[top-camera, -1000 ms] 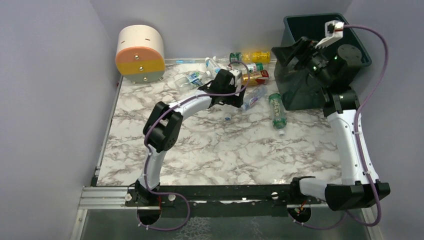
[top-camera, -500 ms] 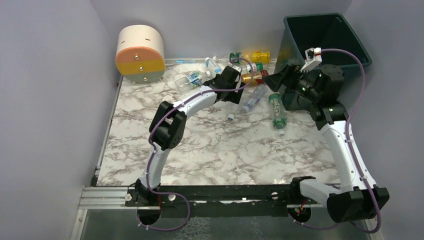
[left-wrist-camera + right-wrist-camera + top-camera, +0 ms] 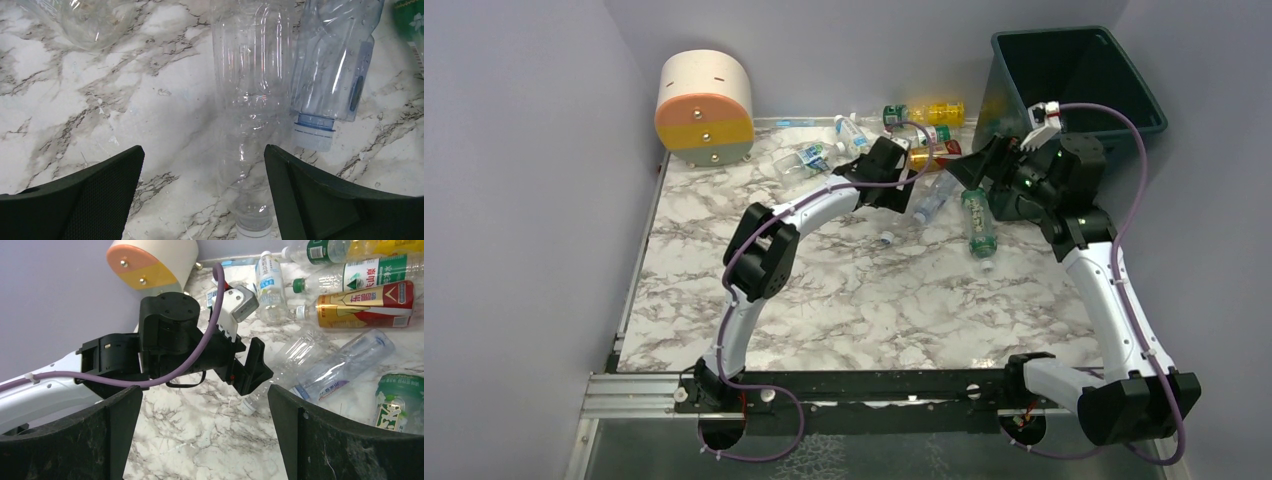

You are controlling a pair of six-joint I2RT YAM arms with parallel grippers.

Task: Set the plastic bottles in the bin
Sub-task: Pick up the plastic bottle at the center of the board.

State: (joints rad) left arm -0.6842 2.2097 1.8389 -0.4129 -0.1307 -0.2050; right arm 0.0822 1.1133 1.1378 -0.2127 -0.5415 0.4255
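Several plastic bottles lie at the back of the marble table. In the left wrist view a clear empty bottle (image 3: 252,75) lies with its neck between the wide-apart jaws of my open left gripper (image 3: 202,150), nearer the right finger. A second clear bottle (image 3: 335,65) with a blue label lies beside it. From above, the left gripper (image 3: 916,193) is over these two. My right gripper (image 3: 977,166) hangs open and empty left of the dark teal bin (image 3: 1079,32), above a green-label bottle (image 3: 979,222). It looks down on several bottles and the left gripper (image 3: 252,370).
A cream, orange and yellow drum (image 3: 704,108) stands at the back left. Yellow, red-label and green-label bottles (image 3: 370,305) lie along the back wall. The two wrists are close together near the bin's left side. Purple walls close in the table.
The right arm came down from over the bin to the bottles on its left. The left gripper slid right over the clear bottles, its jaws narrowing slightly.
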